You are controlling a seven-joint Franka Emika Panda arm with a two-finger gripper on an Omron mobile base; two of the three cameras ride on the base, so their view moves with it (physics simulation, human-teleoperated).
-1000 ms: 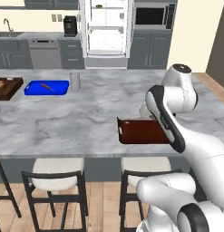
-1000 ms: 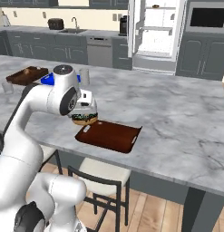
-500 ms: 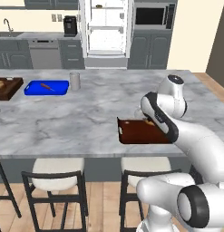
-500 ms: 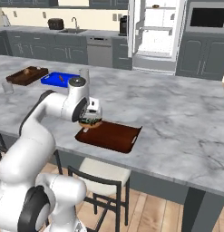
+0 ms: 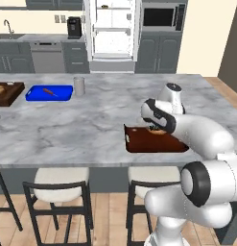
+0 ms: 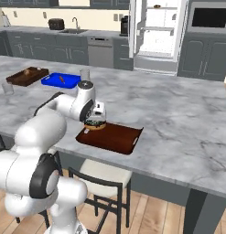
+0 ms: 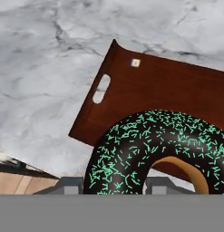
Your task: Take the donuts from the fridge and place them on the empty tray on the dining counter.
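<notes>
The hand (image 6: 94, 122) is clamped on a donut (image 7: 154, 152), holding it low over the near left end of the reddish-brown tray (image 6: 116, 137); whether the donut already touches the tray floor cannot be told. In the hand view the donut's dark icing with green sprinkles sits right in front of the camera, its tan ring showing at the hole, with the tray (image 7: 168, 86) spread beneath it and a slot handle cut in the tray's end wall. In the left base view the donut (image 5: 157, 129) peeks out as a tan sliver behind the forearm, over the tray (image 5: 144, 140).

The tray lies on the marble tabletop (image 6: 178, 114) of the dining island, close to its front edge, above the stools (image 5: 60, 180). Farther along the tabletop, well apart from the tray, sit a bright blue tray (image 5: 49, 92), a grey cup (image 5: 79, 86) just beside it, and a dark brown board (image 5: 7, 92) with a small tan item on it.

Across the kitchen the fridge (image 5: 112, 29) stands with its doors open, white shelves showing, between dark grey cabinets, with a microwave (image 5: 160, 17) to one side
</notes>
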